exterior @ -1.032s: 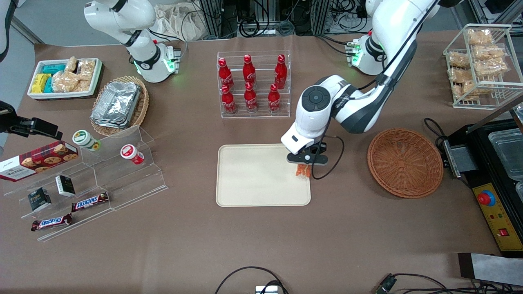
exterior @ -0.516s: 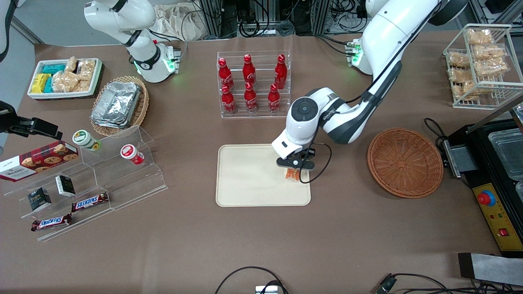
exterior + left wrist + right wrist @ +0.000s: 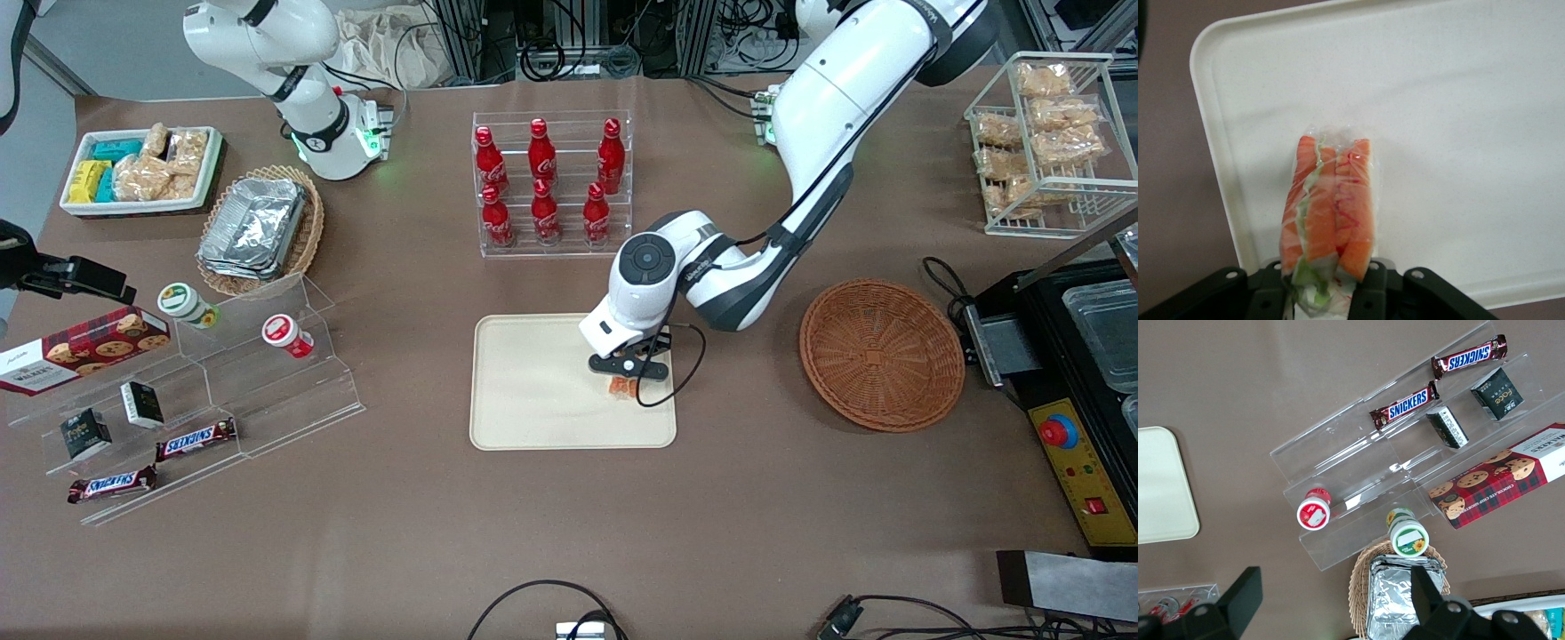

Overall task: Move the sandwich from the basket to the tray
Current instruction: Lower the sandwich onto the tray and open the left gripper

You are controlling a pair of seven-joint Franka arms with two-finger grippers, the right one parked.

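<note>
Tray [image 3: 533, 391] sits mid-table, cream and flat, nearer the front camera than the rack of red bottles [image 3: 544, 182]. Basket [image 3: 880, 354], round reddish wicker, lies toward the working arm's end of the table, well apart from the tray, nothing visible in it. Gripper [image 3: 627, 375] hangs over the tray, near the edge that faces the basket. Fingers [image 3: 1368, 283] closed on the sandwich [image 3: 1328, 213], pinching the wrapped wedge at one end, orange and green filling showing toward the wrist camera. Cannot tell whether the wedge touches the tray surface or hangs just above it. Judged step: carry done, placement in hand. Next move calls for a short descent until the wrap rests on the tray, then opening the fingers and lifting straight clear.
</note>
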